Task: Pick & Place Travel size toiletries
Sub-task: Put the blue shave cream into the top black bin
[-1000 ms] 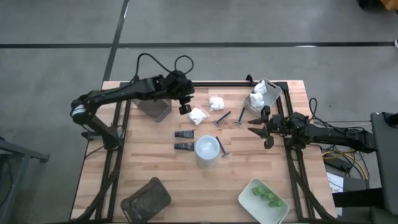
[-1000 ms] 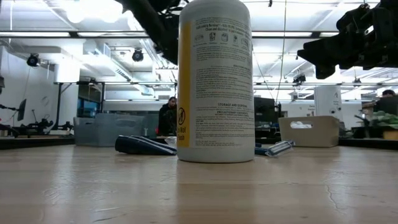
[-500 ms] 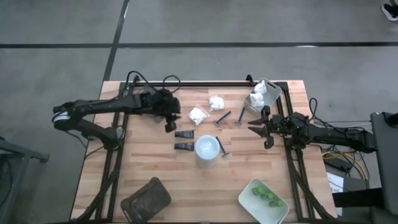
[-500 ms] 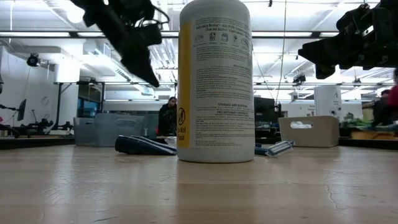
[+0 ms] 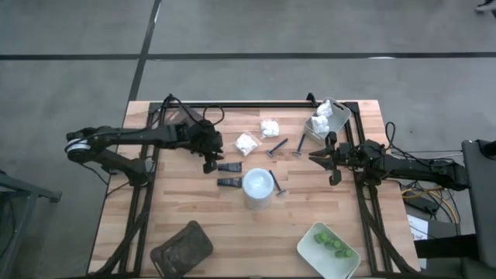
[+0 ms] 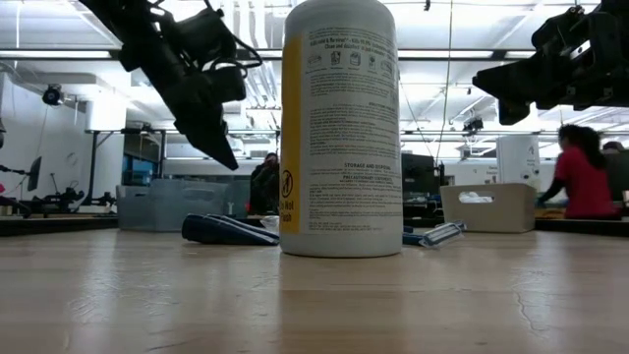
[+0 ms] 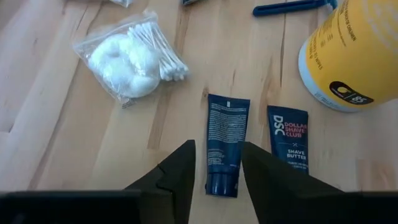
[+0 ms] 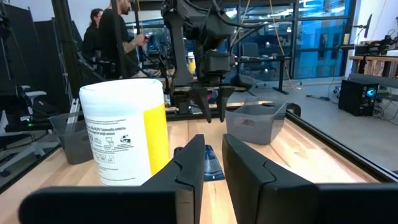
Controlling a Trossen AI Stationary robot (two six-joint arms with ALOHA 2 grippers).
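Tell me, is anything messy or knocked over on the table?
Nothing spilled or broken. The bottle stands upright. The razors, tubes and packets just lie loose at different angles, waiting to be sorted.

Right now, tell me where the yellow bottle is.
In the high view the yellow bottle stands upright near the table's middle, just right of the two dark tubes, with a razor touching its right side.

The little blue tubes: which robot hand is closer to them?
The left hand. It hangs just over one tube, open. The right hand waits far off, past the bottle and razors.
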